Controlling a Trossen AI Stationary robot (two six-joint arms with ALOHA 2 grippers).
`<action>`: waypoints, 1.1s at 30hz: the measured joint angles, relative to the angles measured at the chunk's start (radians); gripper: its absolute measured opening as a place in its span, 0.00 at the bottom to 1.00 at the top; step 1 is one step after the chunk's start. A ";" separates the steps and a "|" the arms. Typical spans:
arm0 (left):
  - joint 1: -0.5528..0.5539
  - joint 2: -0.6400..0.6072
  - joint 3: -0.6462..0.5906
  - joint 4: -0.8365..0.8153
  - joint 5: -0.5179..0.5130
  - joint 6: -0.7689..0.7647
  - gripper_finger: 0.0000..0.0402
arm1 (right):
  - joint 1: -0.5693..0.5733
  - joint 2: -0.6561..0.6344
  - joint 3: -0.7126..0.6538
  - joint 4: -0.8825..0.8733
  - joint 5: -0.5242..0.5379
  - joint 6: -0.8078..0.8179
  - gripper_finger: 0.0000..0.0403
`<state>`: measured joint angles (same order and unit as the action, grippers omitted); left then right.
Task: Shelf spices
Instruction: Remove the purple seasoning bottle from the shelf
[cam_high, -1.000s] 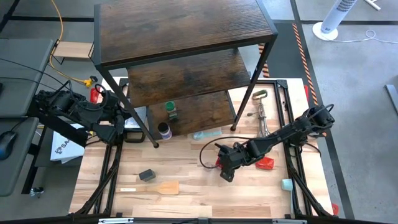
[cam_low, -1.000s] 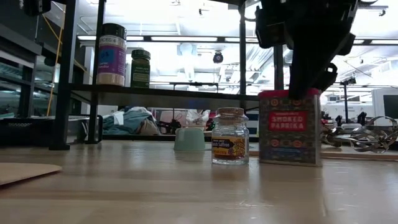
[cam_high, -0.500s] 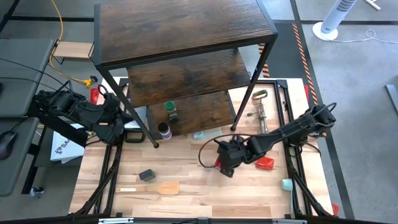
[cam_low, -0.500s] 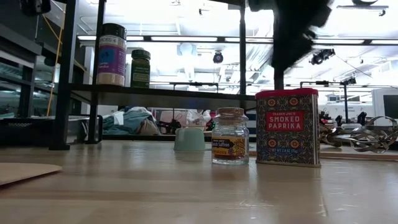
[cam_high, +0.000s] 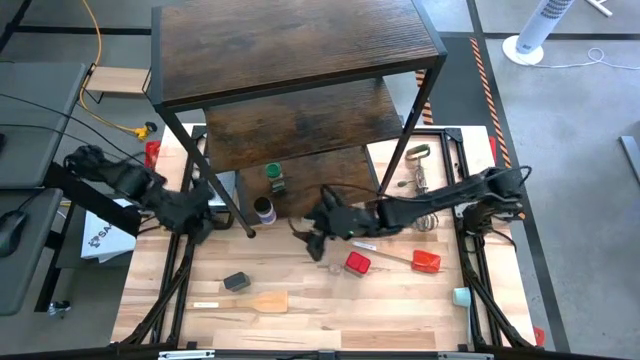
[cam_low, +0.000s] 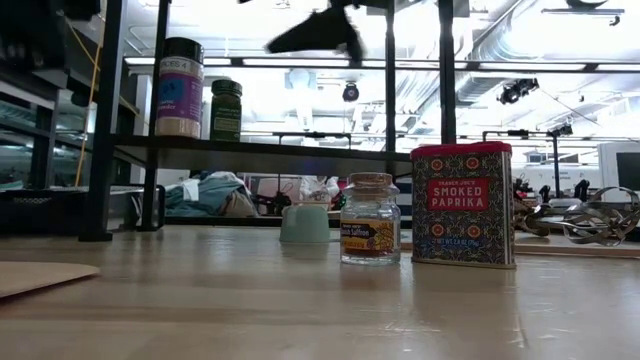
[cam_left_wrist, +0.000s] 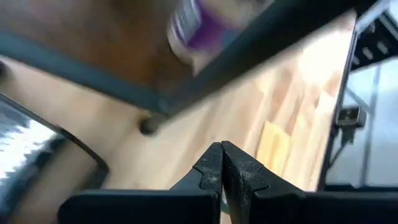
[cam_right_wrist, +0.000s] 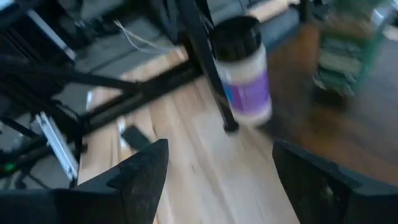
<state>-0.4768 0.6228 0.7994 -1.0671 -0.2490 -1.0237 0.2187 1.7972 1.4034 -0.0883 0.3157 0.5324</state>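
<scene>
The dark wood shelf (cam_high: 300, 50) stands at the table's far side. On its lowest board stand the green-lidded jar (cam_high: 274, 178) and the dark-lidded, purple-labelled jar (cam_high: 264, 211), also in the right wrist view (cam_right_wrist: 242, 68). The red paprika tin (cam_high: 358, 263) stands upright on the table, with the tiny pale jar (cam_low: 370, 218) beside it. A small dark block (cam_high: 236, 282) lies on the table's near left. My right gripper (cam_high: 315, 235) hovers open in front of the shelf, left of the tin. My left gripper (cam_high: 205, 225) is shut by the shelf's front left leg.
A red spatula (cam_high: 427, 262) and a wire whisk (cam_high: 425, 200) lie right of the tin. A wooden spatula (cam_high: 255, 301) lies near the front edge, a pale cup (cam_high: 460, 296) at the near right. The shelf's thin black leg (cam_right_wrist: 208, 68) stands in front of the purple-labelled jar.
My right gripper has risen off the red tin and swung toward the table's left and far side, up to the shelf's front. The tin stays standing on the table. My left gripper has moved a little right, toward the shelf's front left leg.
</scene>
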 joint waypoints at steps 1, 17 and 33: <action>-0.016 0.000 -0.031 0.041 0.010 -0.015 0.00 | -0.010 0.023 0.017 0.024 -0.010 -0.027 0.71; -0.157 0.005 -0.118 0.145 -0.121 -0.120 0.00 | -0.093 0.362 0.532 -0.240 0.099 -0.420 0.71; -0.159 0.005 -0.118 0.077 -0.303 -0.125 0.00 | -0.151 0.421 0.548 -0.123 -0.082 -0.408 0.71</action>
<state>-0.6361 0.6281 0.6815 -0.9901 -0.5522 -1.1488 0.0682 2.2185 1.9511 -0.2117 0.2338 0.1248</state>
